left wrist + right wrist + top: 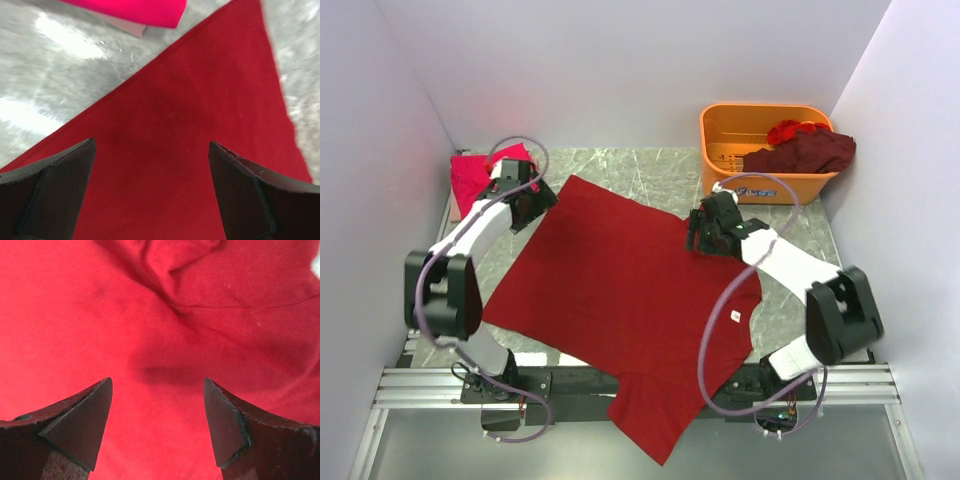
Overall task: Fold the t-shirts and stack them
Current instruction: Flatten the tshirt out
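While one end of the crimson t-shirt [620, 290] spills off the near edge of the table [650, 170] between the arm bases, the rest lies flat. Its white neck label [735, 316] sits nearer than the right gripper [705, 232] and a little to its right. That gripper's fingers [75, 425] are spread wide above rumpled cloth.

Across the shirt, the left gripper [527, 205] hangs over the far hem corner, fingers [55, 190] likewise apart, red cloth under both tips. Whether any tip touches, I can't tell.

The long axis runs left to right: collar toward the right fingers, hem toward the left ones.

Just beyond the left fingers — a folded pink t-shirt [475, 180]. Beyond the right fingers, well apart — an orange basket [740, 135] holding a maroon t-shirt [805, 152] and a red one [790, 130].
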You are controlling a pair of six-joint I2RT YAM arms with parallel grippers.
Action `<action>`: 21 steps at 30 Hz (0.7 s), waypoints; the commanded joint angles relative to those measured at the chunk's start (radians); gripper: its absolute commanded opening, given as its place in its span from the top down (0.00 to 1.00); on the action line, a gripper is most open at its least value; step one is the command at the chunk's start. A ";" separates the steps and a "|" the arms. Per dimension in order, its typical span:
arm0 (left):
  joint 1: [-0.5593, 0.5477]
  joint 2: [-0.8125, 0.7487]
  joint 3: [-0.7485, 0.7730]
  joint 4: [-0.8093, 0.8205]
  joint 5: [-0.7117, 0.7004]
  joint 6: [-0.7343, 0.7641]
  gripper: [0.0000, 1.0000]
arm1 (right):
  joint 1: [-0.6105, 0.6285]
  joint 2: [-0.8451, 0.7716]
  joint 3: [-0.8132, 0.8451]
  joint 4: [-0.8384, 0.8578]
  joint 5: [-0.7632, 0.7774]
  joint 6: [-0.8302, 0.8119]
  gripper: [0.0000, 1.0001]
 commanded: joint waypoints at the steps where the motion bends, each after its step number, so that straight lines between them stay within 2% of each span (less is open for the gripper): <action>1: 0.001 0.087 0.048 0.045 0.075 0.027 0.01 | -0.014 0.102 0.077 -0.008 0.015 0.020 0.20; 5: 0.001 0.193 0.055 0.012 0.104 0.038 0.00 | -0.033 0.301 0.198 -0.042 0.018 -0.001 0.20; 7: 0.005 0.205 0.010 0.023 0.108 0.027 0.01 | -0.040 0.358 0.273 -0.048 0.009 -0.017 0.20; 11: 0.024 0.200 -0.082 0.080 0.171 0.001 0.01 | -0.042 0.508 0.419 -0.104 -0.045 -0.060 0.20; 21: 0.091 0.142 -0.169 0.035 0.122 -0.062 0.01 | -0.037 0.802 0.817 -0.255 -0.174 -0.141 0.22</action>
